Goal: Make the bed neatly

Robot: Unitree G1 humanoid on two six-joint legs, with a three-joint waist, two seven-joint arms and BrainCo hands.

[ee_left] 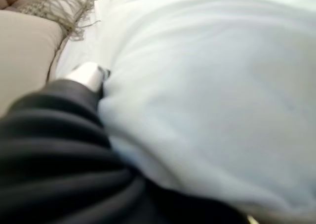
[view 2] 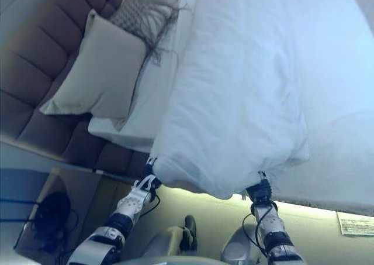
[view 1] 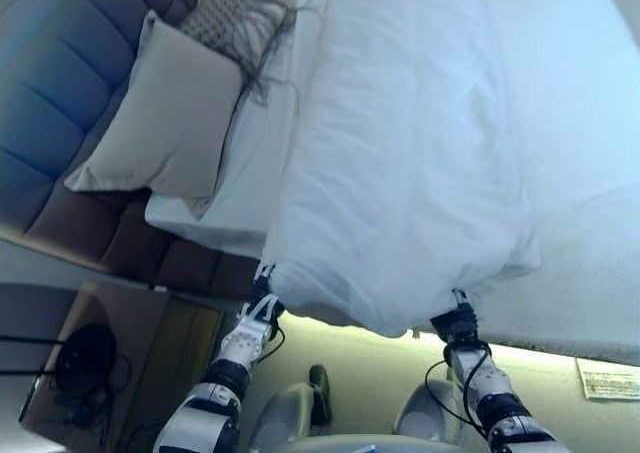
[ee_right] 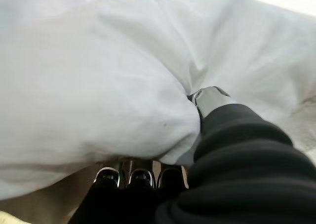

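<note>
- White duvet (view 1: 400, 153) heaped over the middle and right of the frame, near edge lifted at two corners just off the side of the bed (view 1: 590, 313); not yet spread flat.
- Left robot hand (view 1: 263, 295) at lower centre-left, closed on the duvet's near corner, holding it.
- Right robot hand (ee_right: 148, 177) curled and clamped on the duvet's other corner.
- Beige pillow (view 1: 170, 123) propped against headboard (view 1: 50, 93), upper left; fringed cushion (view 1: 235, 23) above it.
- Judged partway: pulling up and smoothing left.

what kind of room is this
Most likely a bedroom, perhaps in a hotel: a bed with a white duvet, a beige pillow leaning against a padded headboard, and a bedside table beside it.
</note>
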